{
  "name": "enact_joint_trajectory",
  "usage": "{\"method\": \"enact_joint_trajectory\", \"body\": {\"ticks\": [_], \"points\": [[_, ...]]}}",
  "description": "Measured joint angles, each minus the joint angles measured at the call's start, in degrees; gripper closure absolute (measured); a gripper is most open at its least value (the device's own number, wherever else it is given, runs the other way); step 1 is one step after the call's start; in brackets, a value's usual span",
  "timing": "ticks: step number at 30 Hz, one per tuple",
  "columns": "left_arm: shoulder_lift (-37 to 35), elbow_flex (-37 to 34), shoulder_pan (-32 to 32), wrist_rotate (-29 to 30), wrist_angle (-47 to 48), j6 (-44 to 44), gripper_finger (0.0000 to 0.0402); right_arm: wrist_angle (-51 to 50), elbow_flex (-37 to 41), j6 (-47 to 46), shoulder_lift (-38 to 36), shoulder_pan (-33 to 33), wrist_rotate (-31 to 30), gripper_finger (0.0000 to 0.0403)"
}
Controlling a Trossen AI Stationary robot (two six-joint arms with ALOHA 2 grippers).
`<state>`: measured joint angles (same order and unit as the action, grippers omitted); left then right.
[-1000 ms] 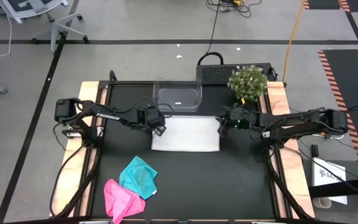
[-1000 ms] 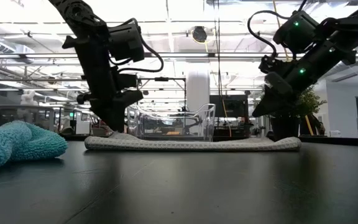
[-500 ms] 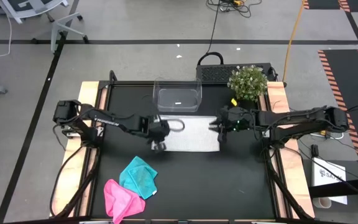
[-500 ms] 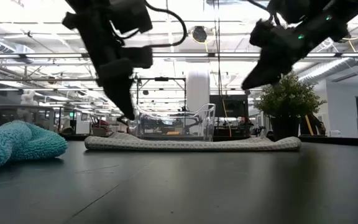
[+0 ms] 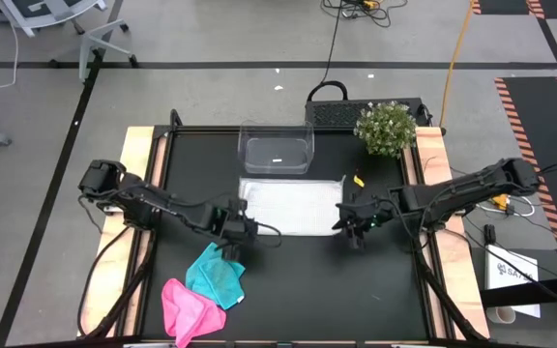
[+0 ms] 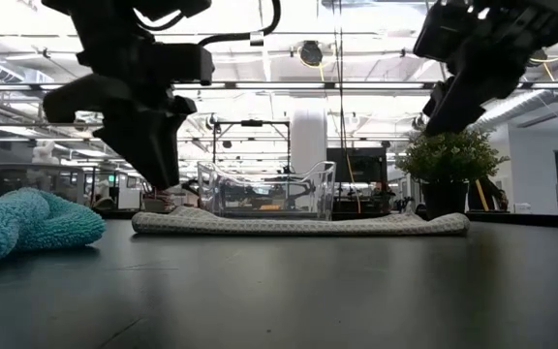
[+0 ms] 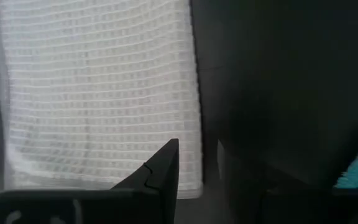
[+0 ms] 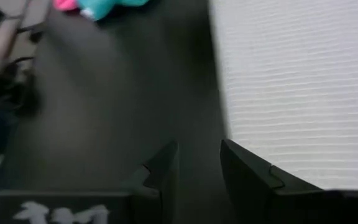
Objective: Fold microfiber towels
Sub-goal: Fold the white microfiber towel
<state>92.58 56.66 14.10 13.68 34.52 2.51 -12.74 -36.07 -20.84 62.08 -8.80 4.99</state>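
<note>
Behind the white towel [image 6: 298, 224], low view shows a clear tub [image 6: 267, 191].

Waffle-textured white cloth towel [image 5: 291, 206] lies on matt black table [image 5: 385, 280], near clear plastic tub [image 5: 277, 150].

From my station I see a clear plastic tub [image 5: 276, 151] standing empty at the far edge of the black table [image 5: 298, 280]. A small potted plant [image 5: 386, 130] sits at the far right corner, well apart from the tub. Beyond the table, an office chair [image 5: 51, 21] stands on the grey floor, and a black cable [image 5: 335, 43] trails away.
</note>
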Motion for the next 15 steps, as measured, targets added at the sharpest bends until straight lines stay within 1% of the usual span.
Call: {"method": "enact_joint_trajectory", "body": {"ticks": [4, 7, 11, 15], "points": [[0.00, 0.00, 0.69, -0.14, -0.02, 0.81, 0.0289, 0.10, -0.03, -0.98, 1.47, -1.55, -0.12, 0.0280], [0.00, -0.02, 0.73, 0.25, 0.02, 0.78, 0.0289, 0.04, -0.05, 1.68, 4.02, -1.83, -0.23, 0.0277], [0.00, -0.12, 0.73, 2.32, 0.53, 0.76, 0.0289, 0.13, -0.05, 6.57, 8.77, -1.82, -0.41, 0.0277], [0.00, -1.01, 0.73, 2.43, 0.55, 1.00, 0.0289, 0.07, -0.05, 9.61, 13.61, -1.83, -0.41, 0.0277]]}}
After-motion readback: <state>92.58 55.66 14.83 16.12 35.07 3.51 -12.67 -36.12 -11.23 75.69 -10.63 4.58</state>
